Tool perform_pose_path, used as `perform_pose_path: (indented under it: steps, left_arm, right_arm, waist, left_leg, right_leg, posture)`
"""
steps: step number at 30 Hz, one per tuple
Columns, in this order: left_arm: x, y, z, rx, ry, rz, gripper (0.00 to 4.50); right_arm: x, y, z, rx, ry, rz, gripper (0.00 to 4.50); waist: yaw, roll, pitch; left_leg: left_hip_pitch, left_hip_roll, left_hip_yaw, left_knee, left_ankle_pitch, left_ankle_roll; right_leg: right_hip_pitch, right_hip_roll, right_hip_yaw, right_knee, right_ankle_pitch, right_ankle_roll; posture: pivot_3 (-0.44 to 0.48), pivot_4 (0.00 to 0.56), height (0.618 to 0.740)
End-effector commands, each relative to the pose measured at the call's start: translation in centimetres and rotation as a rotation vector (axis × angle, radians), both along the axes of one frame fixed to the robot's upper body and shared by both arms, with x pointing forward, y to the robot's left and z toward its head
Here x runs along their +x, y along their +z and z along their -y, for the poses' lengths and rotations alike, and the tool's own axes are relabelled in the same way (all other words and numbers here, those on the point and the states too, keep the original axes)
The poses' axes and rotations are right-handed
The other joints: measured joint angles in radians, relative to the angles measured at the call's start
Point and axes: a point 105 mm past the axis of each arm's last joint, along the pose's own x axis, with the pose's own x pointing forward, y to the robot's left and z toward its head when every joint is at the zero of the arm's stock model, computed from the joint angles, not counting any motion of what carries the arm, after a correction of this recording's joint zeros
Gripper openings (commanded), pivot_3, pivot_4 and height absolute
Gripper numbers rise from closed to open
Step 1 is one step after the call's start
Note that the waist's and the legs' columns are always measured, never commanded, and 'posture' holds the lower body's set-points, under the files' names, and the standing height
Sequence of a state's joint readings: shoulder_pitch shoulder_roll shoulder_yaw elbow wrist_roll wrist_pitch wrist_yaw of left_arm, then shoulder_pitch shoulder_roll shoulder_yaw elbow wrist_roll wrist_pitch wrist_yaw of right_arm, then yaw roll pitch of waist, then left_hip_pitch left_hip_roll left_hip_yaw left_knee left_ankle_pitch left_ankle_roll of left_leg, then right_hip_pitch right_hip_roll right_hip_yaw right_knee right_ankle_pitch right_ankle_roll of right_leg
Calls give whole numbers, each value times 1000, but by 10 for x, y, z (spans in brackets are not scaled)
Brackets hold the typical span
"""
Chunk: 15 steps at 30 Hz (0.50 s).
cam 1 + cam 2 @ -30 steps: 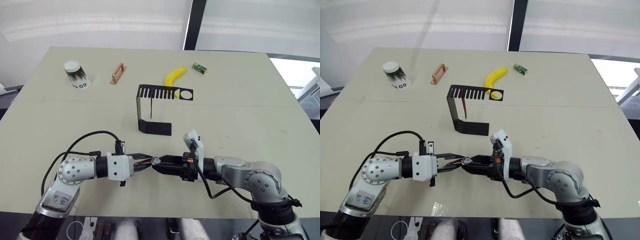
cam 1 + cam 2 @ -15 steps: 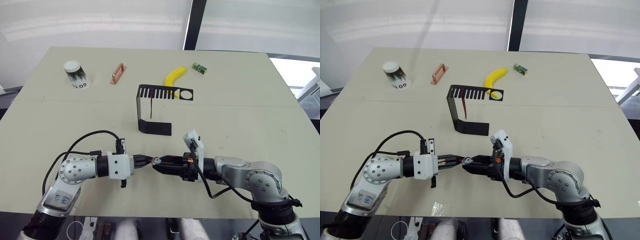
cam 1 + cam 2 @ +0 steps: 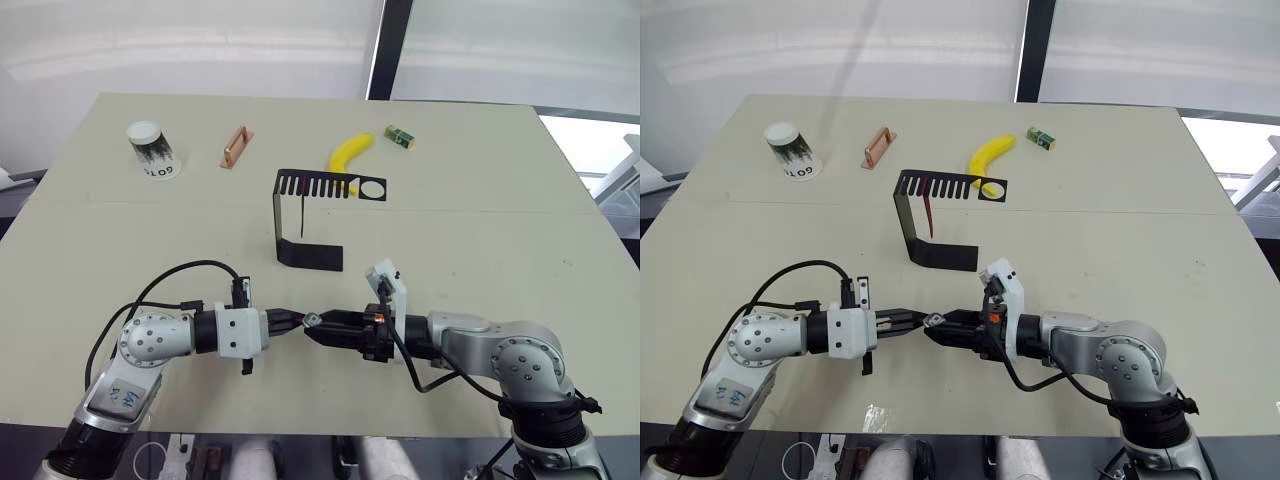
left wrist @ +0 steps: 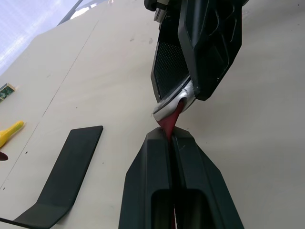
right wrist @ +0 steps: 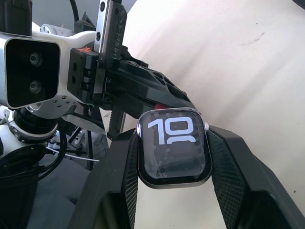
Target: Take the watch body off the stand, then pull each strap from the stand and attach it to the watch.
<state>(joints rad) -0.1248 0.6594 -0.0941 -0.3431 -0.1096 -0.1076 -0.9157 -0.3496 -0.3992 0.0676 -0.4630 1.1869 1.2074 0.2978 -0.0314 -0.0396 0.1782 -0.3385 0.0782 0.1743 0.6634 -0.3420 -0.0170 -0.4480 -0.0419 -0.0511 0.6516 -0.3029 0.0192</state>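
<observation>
We are working over the near part of the desk (image 3: 520,200), with open room on every side and the stand (image 3: 300,215) well behind, one strap (image 3: 928,214) hanging in it. Our right pincer (image 3: 312,328) is pinching the watch body (image 5: 174,145); our left pincer (image 3: 298,319) is pinching the other strap (image 4: 167,123), whose long axis is pointing straight into the case edge, tip touching.

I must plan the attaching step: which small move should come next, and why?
Probably push the left claw slightly forward, sliding its maroon strap into the watch body held by the right claw: the strap tip already meets the case edge.
</observation>
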Motion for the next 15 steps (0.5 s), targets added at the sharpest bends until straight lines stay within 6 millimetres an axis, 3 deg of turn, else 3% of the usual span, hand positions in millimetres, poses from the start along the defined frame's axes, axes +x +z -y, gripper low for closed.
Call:
perform_pose_path:
  steps: [1,15]
  left_arm:
    - [-9,13,13,-30,-70,63,0]
    - [-12,20,18,-36,-91,88,0]
  right_arm:
    - [-3,6,-4,11,16,12,1607]
    - [-1,3,-3,-9,13,-2,1607]
  waist:
    - [0,0,0]
    - [0,0,0]
  left_leg:
    - [0,0,0,0,0,0]
    - [0,0,0,0,0,0]
  right_leg:
    - [0,0,0,0,0,0]
    - [0,0,0,-1,0,0]
  posture:
    - [0,150,729]
    - [0,150,729]
